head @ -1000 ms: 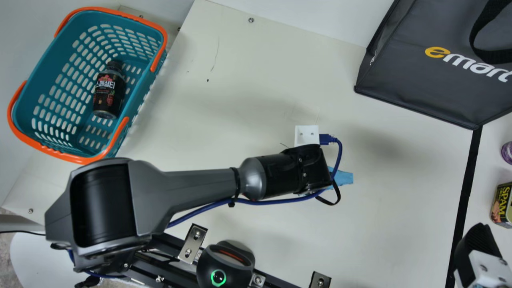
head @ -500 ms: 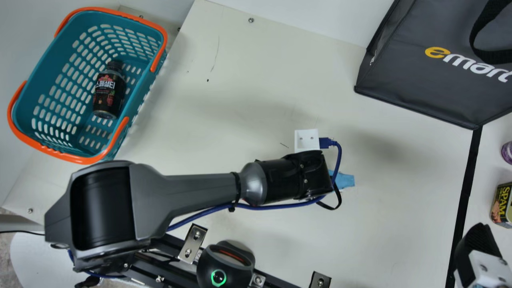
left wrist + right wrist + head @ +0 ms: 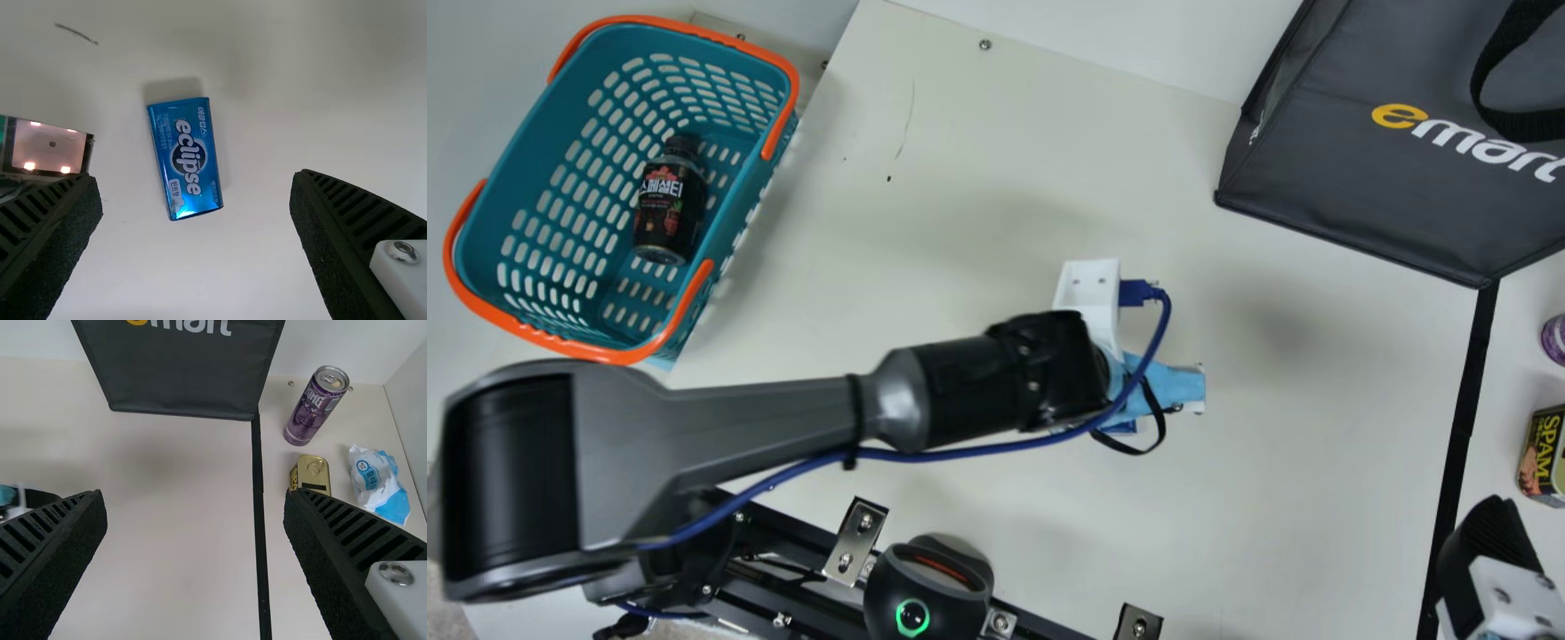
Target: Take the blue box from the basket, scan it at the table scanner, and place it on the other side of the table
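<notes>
Left arm [image 3: 765, 413]: main view, smeared by blur, its base partly hidden.
Left gripper [image 3: 1178, 385]: main view, fingertips hidden beneath the wrist.
Box [image 3: 185, 159]: finest print too small to read.
Scanner [image 3: 929, 591]: main view, cut by bottom edge.
Bag [image 3: 1387, 169]: main view, cut at top and right; right wrist view, cut at top.
Right gripper [image 3: 1489, 569]: main view, cropped at lower right.
Can [image 3: 1555, 339]: main view, cut at right.
Tin [image 3: 1543, 458]: main view, cut at right; right wrist view, base behind a finger.
Glossy panel [image 3: 48, 148]: left wrist view, cut at left; identity unclear.
</notes>
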### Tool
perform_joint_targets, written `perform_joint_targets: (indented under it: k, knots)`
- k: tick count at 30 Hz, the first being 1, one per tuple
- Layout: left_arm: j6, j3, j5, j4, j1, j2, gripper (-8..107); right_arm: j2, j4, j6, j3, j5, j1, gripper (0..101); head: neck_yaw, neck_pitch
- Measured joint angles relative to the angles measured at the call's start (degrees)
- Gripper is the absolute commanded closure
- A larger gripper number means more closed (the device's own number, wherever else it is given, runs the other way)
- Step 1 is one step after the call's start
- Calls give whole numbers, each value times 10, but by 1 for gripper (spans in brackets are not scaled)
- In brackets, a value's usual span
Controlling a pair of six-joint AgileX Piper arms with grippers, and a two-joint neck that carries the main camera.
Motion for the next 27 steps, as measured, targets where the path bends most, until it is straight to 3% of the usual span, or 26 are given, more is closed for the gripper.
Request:
perform_joint_targets:
  k: [10, 21, 27]
  knots:
    - [186, 137, -75, -103, 91, -161, 9, 0, 0, 0, 0, 0, 0, 6, 0, 0]
    - [414, 222, -20, -218, 233, -333, 9, 0, 0, 0, 0, 0, 0, 6, 0, -1]
    - [513, 226, 23, -184, 323, -402, 9, 0, 0, 0, 0, 0, 0, 6, 0, 0]
